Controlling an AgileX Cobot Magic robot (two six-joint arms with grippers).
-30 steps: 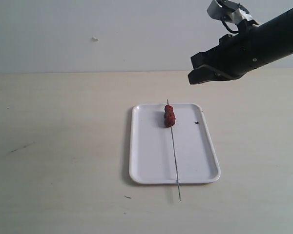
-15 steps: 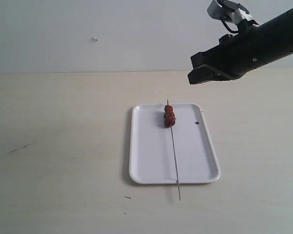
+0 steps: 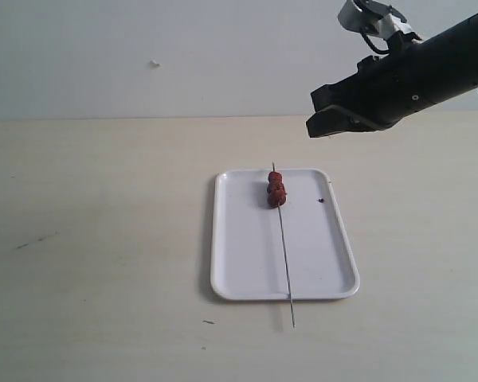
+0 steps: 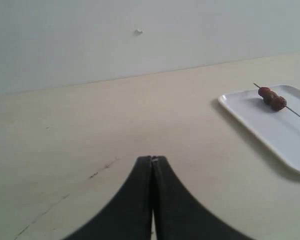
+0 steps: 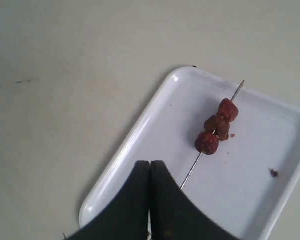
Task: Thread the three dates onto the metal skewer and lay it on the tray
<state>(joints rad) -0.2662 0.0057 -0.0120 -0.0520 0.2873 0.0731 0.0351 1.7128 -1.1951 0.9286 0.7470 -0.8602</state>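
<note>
R gripper was pressed together, empty, held high over the tray. L gripper was likewise pressed together, empty, well apart from tray. Three dates sat threaded near far tip of metal skewer, which lay lengthwise on tray, near end poking past rim.

Skewer with three dates on tray (end overhanging near rim).

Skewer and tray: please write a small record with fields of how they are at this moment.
dates: three, threaded close together near one end of the metal skewer
skewer: lying on the white tray, other end past the rim
debris: small dark crumb on the tray
left pincer: shut, holds nothing
right pincer: shut, holds nothing
</note>
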